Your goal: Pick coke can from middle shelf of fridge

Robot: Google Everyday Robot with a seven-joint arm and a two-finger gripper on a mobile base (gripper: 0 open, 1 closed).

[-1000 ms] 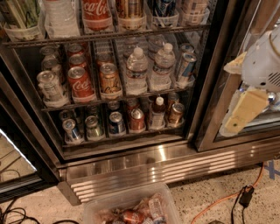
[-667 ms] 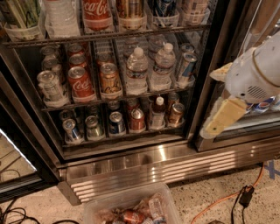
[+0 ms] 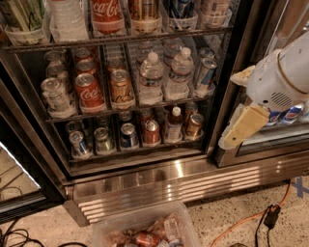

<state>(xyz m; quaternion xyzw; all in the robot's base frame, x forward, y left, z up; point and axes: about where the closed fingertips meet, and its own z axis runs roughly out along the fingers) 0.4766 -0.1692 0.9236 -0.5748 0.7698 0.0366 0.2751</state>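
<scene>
The fridge (image 3: pixel 193 185) stands open in front of me. The coke can (image 3: pixel 88 91), red with white script and a silver top, stands at the front of a lane on the left part of the middle shelf (image 3: pixel 159 103), with more red cans behind it. My gripper (image 3: pixel 241 126), cream-coloured on a white wrist, hangs at the right in front of the fridge's dark right frame. It is well right of the coke can and slightly lower, outside the shelf space, and holds nothing that I can see.
A copper-orange can (image 3: pixel 120 87) stands just right of the coke can and a silver can (image 3: pixel 55 94) just left. Water bottles (image 3: pixel 150 77) fill the middle lanes. A red Coca-Cola can (image 3: pixel 107 14) stands above. A plastic bin (image 3: pixel 145 230) and an orange cable (image 3: pixel 251 217) lie on the floor.
My gripper has swung left and down from the right edge toward the fridge's right frame. The cans and bottles have not moved.
</scene>
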